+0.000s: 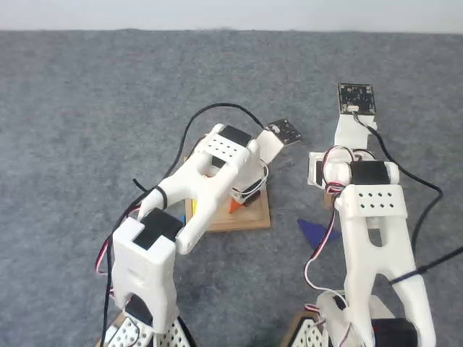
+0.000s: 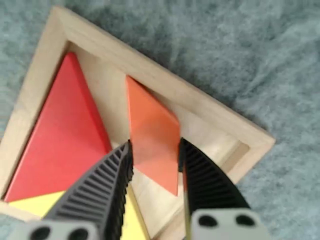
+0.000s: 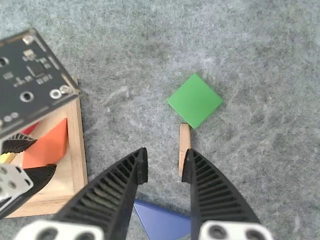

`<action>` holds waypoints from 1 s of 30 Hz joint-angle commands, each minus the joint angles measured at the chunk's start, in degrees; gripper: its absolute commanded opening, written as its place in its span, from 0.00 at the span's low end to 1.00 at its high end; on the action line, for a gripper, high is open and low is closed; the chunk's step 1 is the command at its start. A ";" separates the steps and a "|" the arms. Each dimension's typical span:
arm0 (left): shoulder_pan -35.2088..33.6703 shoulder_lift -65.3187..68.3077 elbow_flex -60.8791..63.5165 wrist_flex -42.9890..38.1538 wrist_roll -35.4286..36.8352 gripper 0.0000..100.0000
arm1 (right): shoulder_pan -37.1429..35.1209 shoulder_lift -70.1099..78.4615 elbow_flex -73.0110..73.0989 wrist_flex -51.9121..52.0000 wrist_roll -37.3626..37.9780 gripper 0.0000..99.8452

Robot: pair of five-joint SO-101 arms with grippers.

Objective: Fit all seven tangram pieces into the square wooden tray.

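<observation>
Red triangle [image 2: 60,130], yellow piece [image 2: 35,205] in tray [image 2: 165,85]; left gripper [image 2: 154,146] is closing around orange piece [image 2: 152,120] there. Green square [image 3: 195,100], blue triangle [image 3: 162,220] outside; right gripper [image 3: 165,154] spread.

Just a fuzzy grey carpet-like surface [image 1: 87,108] evenly lit all over, with a plain pale wall [image 1: 231,14] running along its far edge.

The grey desk [image 1: 87,108] is lit brightly and evenly from above. Soft, faint shadows are cast beneath the arms [image 1: 210,188] and along the wooden tray [image 1: 246,220].
</observation>
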 commanded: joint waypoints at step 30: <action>-3.25 -17.49 14.37 -12.04 4.66 0.13 | 2.86 -2.86 -0.70 -1.10 0.70 0.12</action>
